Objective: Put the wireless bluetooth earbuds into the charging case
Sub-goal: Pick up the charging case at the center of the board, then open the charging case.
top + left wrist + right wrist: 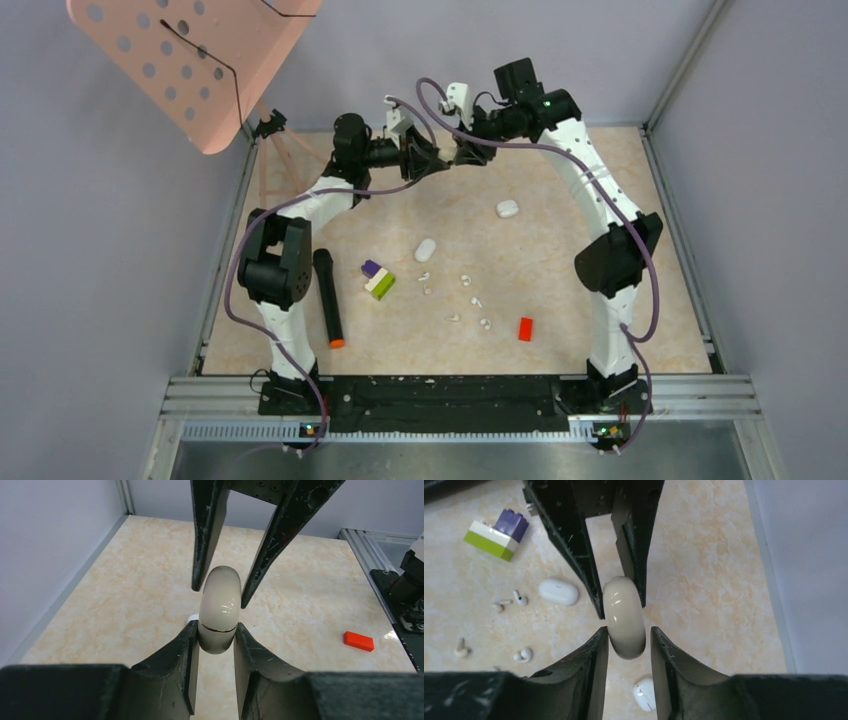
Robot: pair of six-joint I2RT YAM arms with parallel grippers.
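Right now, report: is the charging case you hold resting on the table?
No: the left wrist view shows the charging case above the table, pinched by the left end effector, with the right end effector open around it.

Left arm (322, 203), right arm (592, 185): white link shells, black joint housings (272, 265), black bases (288, 397). Purple cable (233, 270) runs along each. Green lamp (547, 101) at right wrist. Gripper fingers (170, 665) black, tapered, pale-scuffed.

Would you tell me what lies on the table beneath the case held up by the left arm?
In the right wrist view, marbled table and part of a second white case show beneath the held case; the jaws hide the rest of it.
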